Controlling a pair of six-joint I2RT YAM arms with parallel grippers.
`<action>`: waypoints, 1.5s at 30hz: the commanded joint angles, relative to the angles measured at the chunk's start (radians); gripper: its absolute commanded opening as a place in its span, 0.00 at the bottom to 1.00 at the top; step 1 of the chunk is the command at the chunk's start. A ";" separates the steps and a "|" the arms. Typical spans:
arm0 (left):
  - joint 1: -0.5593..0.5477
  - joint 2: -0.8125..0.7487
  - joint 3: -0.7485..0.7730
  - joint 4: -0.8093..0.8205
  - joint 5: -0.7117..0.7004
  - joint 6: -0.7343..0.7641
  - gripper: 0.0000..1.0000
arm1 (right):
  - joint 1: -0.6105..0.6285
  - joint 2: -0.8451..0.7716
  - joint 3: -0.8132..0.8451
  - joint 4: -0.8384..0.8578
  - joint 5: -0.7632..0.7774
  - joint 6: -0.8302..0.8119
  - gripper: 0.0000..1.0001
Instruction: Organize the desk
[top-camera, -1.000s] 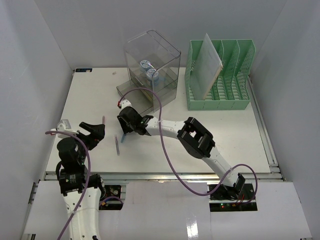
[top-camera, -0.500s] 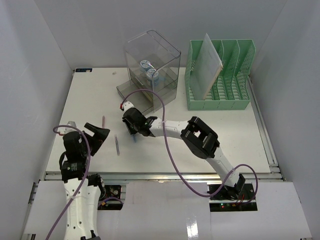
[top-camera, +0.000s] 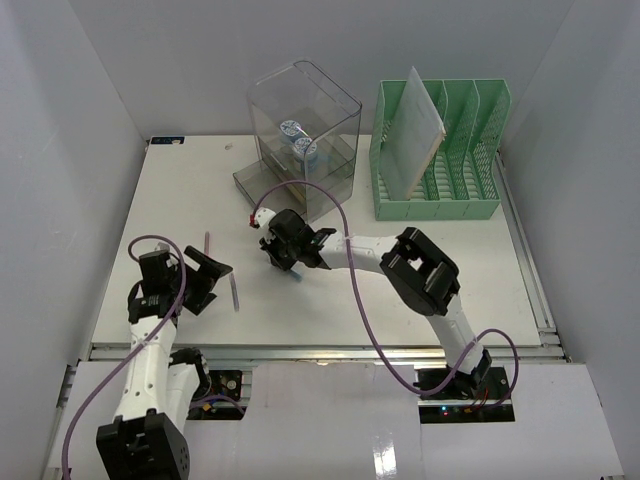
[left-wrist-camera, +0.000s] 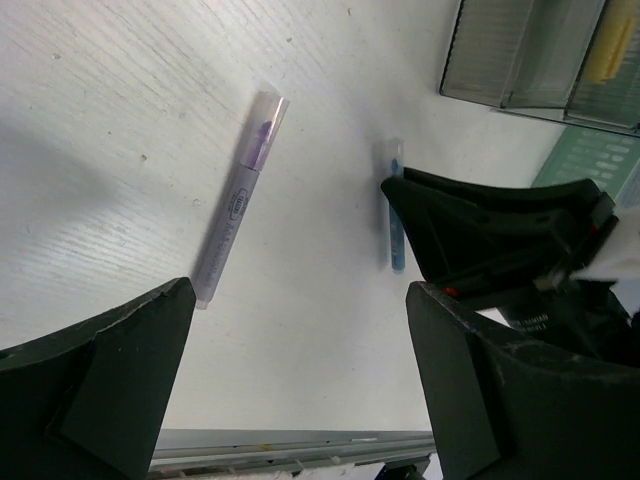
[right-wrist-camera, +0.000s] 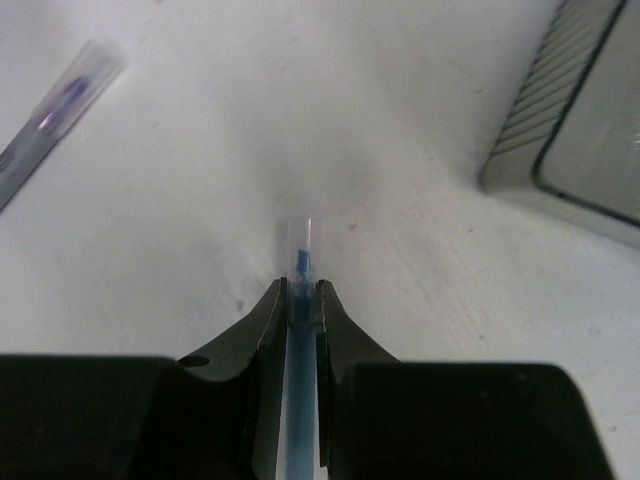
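Observation:
My right gripper (right-wrist-camera: 300, 287) is shut on a blue pen (right-wrist-camera: 301, 248) with a clear cap, low over the white desk (top-camera: 420, 265). From above, the right gripper (top-camera: 289, 264) is left of centre, and the blue pen (top-camera: 298, 275) pokes out below it. A purple pen (top-camera: 234, 292) lies to its left. My left gripper (top-camera: 213, 283) stands open beside that pen, holding nothing. In the left wrist view the purple pen (left-wrist-camera: 238, 200) lies ahead of the open left gripper (left-wrist-camera: 298, 292). The blue pen (left-wrist-camera: 397, 235) is under the right gripper's black fingers (left-wrist-camera: 480, 225).
A clear acrylic organiser (top-camera: 305, 135) with drawers stands at the back centre. To its right is a green file rack (top-camera: 455, 150) holding a pale folder (top-camera: 410, 130). A small pinkish pen (top-camera: 207, 241) lies left of centre. An aluminium rail (top-camera: 330, 349) runs along the front edge.
The right gripper has closed on the blue pen and shifted right and nearer. The left arm has swung right, bringing its open gripper next to the purple pen.

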 joint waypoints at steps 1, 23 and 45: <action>-0.002 0.112 0.017 0.087 0.023 0.070 0.98 | 0.001 -0.131 -0.037 0.007 -0.217 -0.162 0.08; -0.090 0.453 0.155 0.149 0.018 0.363 0.98 | -0.131 0.180 0.644 0.044 -0.026 -0.254 0.08; -0.316 0.646 0.209 0.095 -0.314 0.359 0.86 | -0.170 -0.200 0.173 -0.008 -0.546 -0.406 0.91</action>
